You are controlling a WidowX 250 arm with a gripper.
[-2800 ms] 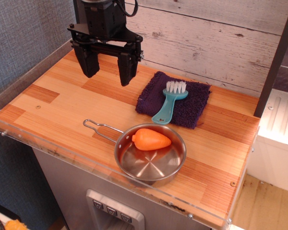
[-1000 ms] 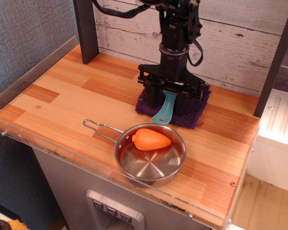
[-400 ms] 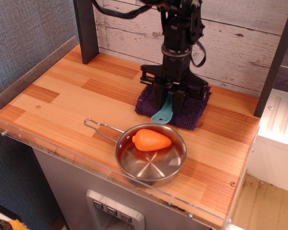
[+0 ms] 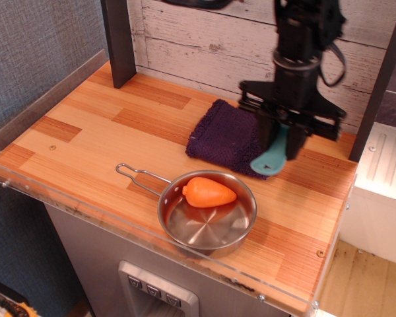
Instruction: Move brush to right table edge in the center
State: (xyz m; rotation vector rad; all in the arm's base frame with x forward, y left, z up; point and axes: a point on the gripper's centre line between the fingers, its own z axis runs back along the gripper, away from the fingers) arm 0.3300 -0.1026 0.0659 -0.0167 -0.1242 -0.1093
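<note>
Nearest the camera, the clear acrylic strip is edging the desk, a rectangular butcher-block top of pale and reddish wooden strips over a grey base. Just behind that front edge a round, shiny steel pan is sitting with its thin wire handle pointing left, and a smooth orange carrot-shaped toy is lying inside it against the far wall.

Behind the pan, a dark purple cloth with a nubbly knitted surface is lying flat on the wood. At its right end my gripper is hanging, black and angular, and its two fingers are pinching the brush between them. The brush is teal plastic; its flat handle is showing below my fingers, widening to a rounded end that is hanging over the cloth's right edge. I cannot tell whether that end is touching the cloth. The bristles are hidden behind my fingers.

Farthest back, whitewashed rough planks are forming the wall.
</note>
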